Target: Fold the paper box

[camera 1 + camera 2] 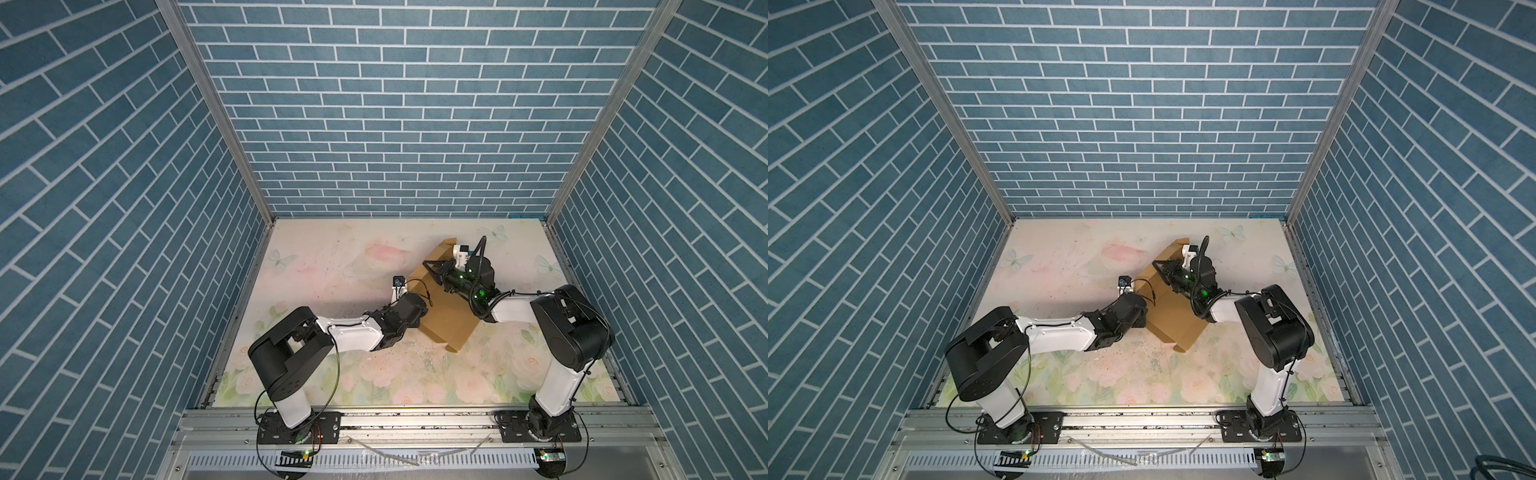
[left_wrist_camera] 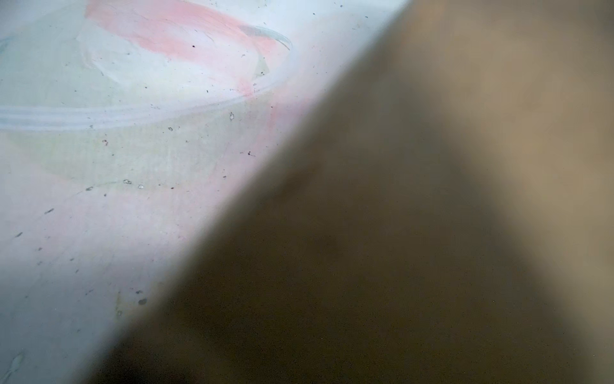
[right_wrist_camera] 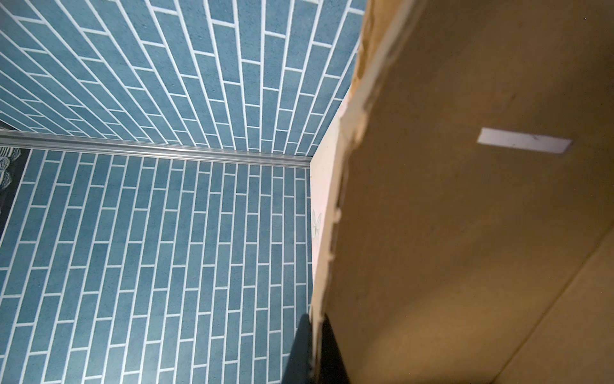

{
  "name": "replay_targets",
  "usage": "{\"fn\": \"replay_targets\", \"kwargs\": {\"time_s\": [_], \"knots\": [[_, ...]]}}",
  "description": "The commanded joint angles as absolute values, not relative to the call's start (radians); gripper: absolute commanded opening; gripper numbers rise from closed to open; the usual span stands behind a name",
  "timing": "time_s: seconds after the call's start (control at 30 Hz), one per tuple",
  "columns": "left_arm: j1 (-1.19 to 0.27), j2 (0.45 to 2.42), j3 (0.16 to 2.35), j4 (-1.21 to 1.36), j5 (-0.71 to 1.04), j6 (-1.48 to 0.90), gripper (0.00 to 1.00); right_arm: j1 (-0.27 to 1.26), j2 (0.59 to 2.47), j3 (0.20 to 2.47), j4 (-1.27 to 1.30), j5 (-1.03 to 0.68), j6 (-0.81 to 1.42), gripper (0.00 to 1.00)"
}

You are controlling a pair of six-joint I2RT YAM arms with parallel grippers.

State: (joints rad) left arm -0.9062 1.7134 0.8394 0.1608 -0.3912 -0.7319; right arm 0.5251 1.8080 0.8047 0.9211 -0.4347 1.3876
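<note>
Currently the right gripper (image 1: 431, 266) is clamped on a raised panel edge of the paper box (image 1: 451, 322); the left gripper (image 1: 419, 311) sits against its left side, partly open.

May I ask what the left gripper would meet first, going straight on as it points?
Probably the paper box: the left gripper points into its side, and blurred cardboard fills the left wrist view. Fingertips are hidden, so contact is unclear.

White-and-blk L arm (image 1: 353, 332) & R arm (image 1: 513, 309): tubular white links, bulky blk joint housings, thin blk cables. Green LEDs (image 1: 482, 293) on R wrist. Bolted blk base plates (image 1: 328, 427) at 7 & 5 o'clock.
</note>
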Motion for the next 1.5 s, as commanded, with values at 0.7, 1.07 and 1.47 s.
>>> {"fn": "replay_targets", "kwargs": {"time_s": [0.7,1.07,1.47], "knots": [[-0.926,1.772,0.933,0.068,-0.638,-0.783,0.26,0.557,1.769,0.765,0.744,-0.47,1.351,0.09],[-0.927,1.773,0.924,0.075,-0.663,-0.781,0.19,0.571,1.764,0.787,0.714,-0.458,1.35,0.17],[-0.927,1.756,0.889,0.101,-0.692,-0.754,0.14,0.581,1.682,0.761,0.664,-0.369,1.353,0.28]]}}
